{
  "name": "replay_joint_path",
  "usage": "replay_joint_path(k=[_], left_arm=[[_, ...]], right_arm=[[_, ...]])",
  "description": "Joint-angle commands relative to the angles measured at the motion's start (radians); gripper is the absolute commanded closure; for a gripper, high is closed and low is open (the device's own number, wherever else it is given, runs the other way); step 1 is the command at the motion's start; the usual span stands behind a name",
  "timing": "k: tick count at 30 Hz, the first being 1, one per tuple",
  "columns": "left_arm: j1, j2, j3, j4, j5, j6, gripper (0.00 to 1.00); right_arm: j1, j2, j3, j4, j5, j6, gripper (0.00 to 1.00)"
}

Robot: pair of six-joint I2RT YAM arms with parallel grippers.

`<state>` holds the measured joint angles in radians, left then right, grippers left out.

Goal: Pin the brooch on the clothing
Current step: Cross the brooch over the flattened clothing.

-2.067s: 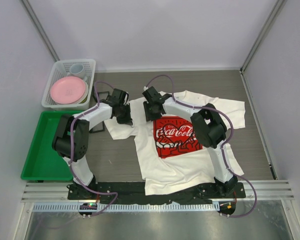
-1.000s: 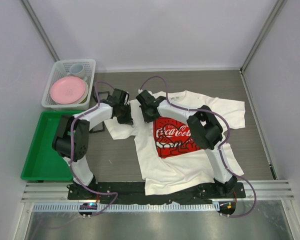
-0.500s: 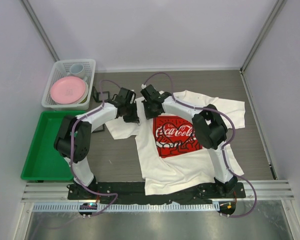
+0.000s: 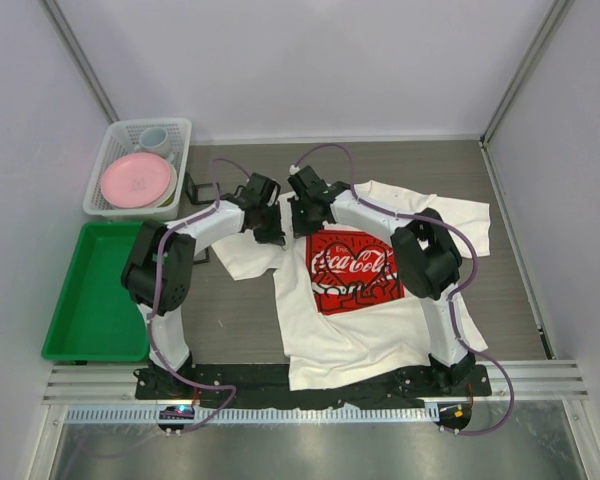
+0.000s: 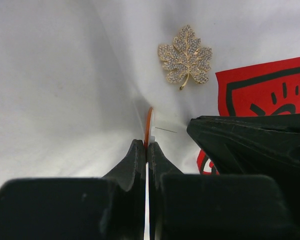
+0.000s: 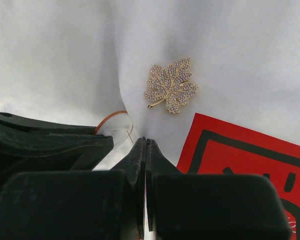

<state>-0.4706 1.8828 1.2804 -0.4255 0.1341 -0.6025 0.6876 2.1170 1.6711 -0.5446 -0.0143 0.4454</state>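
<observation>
The white T-shirt (image 4: 370, 330) lies flat on the table with its red Coca-Cola print (image 4: 352, 272). A gold rhinestone maple-leaf brooch (image 5: 186, 60) lies on the white cloth just above the print's top left corner; it also shows in the right wrist view (image 6: 170, 86). My left gripper (image 5: 146, 145) is shut on a thin orange-rimmed clear disc (image 5: 150, 125), held edge-on just below the brooch. My right gripper (image 6: 146, 141) is shut close beside it, tips on a fold of cloth, with nothing visible between the fingers. From above the two grippers (image 4: 273, 228) (image 4: 302, 222) nearly touch and hide the brooch.
A white basket (image 4: 180, 130) at the back left holds a pink plate (image 4: 137, 178) and a cup (image 4: 153, 137). A green tray (image 4: 90, 300) sits on the left. A small dark object (image 4: 198, 190) lies beside the basket. Side walls close in the table.
My left gripper has moved right across the shirt's sleeve until it is next to the right gripper. The right gripper shifted slightly left, then back, near the collar.
</observation>
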Motion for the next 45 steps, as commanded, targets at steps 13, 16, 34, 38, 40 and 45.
replay_joint_path(k=[13, 16, 34, 38, 40, 45], left_arm=[[-0.025, 0.038, 0.071, -0.018, -0.010, -0.013, 1.00], [-0.026, 0.039, 0.077, -0.016, -0.001, -0.017, 1.00], [-0.025, -0.054, -0.015, 0.157, 0.113, -0.046, 1.00], [-0.020, -0.063, -0.026, 0.166, 0.122, -0.048, 1.00], [-0.014, -0.067, -0.035, 0.169, 0.127, -0.052, 1.00], [-0.005, -0.073, -0.050, 0.189, 0.144, -0.062, 1.00]], right_arm=[[0.000, -0.066, 0.004, 0.041, -0.046, 0.030, 0.99], [0.000, -0.062, 0.003, 0.040, -0.046, 0.032, 0.99], [0.000, -0.034, 0.010, 0.037, -0.064, 0.016, 0.99], [-0.002, -0.035, 0.016, 0.034, -0.075, -0.007, 0.82], [-0.003, -0.045, 0.016, 0.035, -0.088, -0.020, 0.77], [-0.031, -0.071, 0.015, 0.046, -0.139, -0.089, 0.57]])
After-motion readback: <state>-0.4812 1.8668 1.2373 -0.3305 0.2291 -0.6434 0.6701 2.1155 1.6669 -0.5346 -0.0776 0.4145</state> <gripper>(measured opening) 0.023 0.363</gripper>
